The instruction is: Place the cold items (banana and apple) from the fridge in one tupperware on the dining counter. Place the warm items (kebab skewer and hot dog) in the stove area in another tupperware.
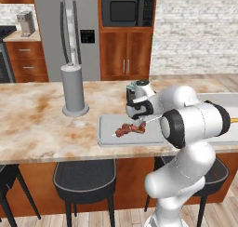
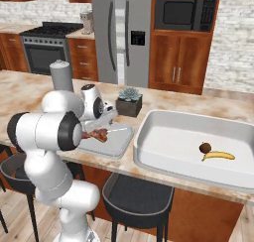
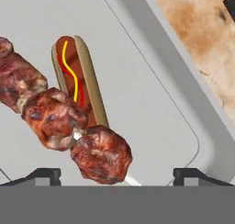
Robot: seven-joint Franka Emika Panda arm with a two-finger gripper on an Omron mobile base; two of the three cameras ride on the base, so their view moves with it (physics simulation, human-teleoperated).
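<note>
The kebab skewer [image 3: 55,117] lies across the hot dog [image 3: 78,76] on the flat grey tupperware [image 3: 151,94]. My gripper [image 3: 117,177] hangs just above them, open, its fingertips [image 3: 43,175] wide apart and clear of the meat. From the base, the gripper [image 1: 139,121] sits over the skewer [image 1: 129,129] in the grey tray [image 1: 107,128] on the dining counter [image 1: 37,114]. The banana [image 2: 218,156] and the apple [image 2: 205,148] rest side by side in the pale thick-rimmed tupperware [image 2: 149,132] to the right.
A grey paper-towel holder [image 1: 73,89] stands left of the grey tray. A small potted plant [image 2: 129,101] sits behind the trays. Black stools [image 1: 83,177] line the counter's near side. The fridge [image 2: 116,32] and stove [image 2: 47,45] stand along the back wall.
</note>
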